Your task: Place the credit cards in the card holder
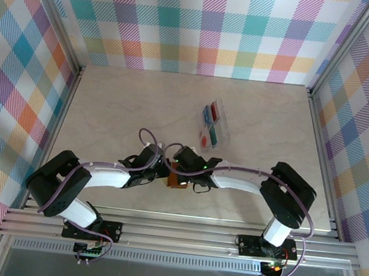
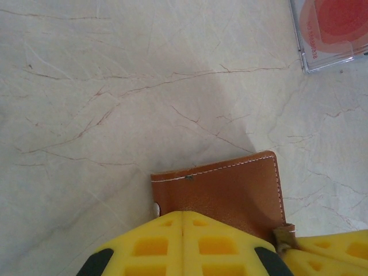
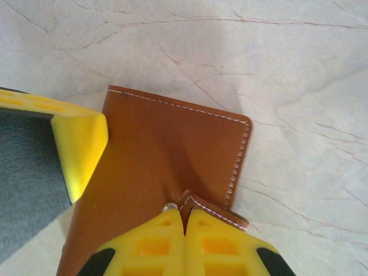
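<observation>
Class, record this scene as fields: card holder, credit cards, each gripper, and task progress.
card holder: brown, folded shut, flat on the table
credit cards: in the clear tray, apart from the holder
left gripper: jaws shut at the holder's edge; grip unclear
right gripper: jaws shut on the snap tab
progress: holder not yet opened

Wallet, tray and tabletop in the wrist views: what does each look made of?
Wallet: brown leather or an imitation, matte; fine grain and white edge stitching show.
Tray: clear hard plastic, glossy; a red card shows through it.
Tabletop: cream stone look with thin dark veins, low sheen; could be printed laminate.
</observation>
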Controlling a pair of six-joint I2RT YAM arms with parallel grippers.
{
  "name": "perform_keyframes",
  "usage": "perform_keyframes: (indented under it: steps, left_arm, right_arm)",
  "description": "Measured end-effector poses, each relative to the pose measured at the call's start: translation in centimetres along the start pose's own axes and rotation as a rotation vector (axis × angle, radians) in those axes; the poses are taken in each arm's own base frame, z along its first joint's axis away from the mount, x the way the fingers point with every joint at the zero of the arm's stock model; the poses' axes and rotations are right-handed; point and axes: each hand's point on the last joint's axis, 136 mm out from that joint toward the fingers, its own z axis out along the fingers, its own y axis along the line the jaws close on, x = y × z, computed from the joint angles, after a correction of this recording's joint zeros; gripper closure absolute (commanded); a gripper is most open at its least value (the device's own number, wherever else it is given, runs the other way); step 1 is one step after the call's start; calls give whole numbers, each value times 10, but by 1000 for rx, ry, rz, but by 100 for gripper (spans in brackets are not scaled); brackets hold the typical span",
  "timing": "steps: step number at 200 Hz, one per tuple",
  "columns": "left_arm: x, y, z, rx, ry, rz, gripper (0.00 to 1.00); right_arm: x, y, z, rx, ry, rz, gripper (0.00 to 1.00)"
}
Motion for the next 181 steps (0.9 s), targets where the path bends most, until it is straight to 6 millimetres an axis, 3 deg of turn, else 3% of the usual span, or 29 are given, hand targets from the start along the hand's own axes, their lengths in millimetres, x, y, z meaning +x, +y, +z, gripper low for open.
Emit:
perform_keyframes:
  steps: [54,69,81,126,149,181]
  left_arm:
    - [2,-1,1,-12,-24,18,100]
    - [2,-2,0,-16,-29,25,100]
    - [4,-4,0,-12,-29,30,100]
    - [6,-6,0,-10,-32,40,100]
    - [6,-6,0,-13,-35,42,100]
    - [6,-6,0,-15,-37,43,100]
  right_arm:
    - [-3,-31,-16,-25,-23,94,100]
    - [6,-45,-16,-1,-17,130,92]
    - [13,-57,-13,27,-10,162,77]
    - [15,-78,-16,147,-50,186,63]
    - [12,-71,-31,183,-85,140,64]
    - [-17,-21,-65,41,-158,88,78]
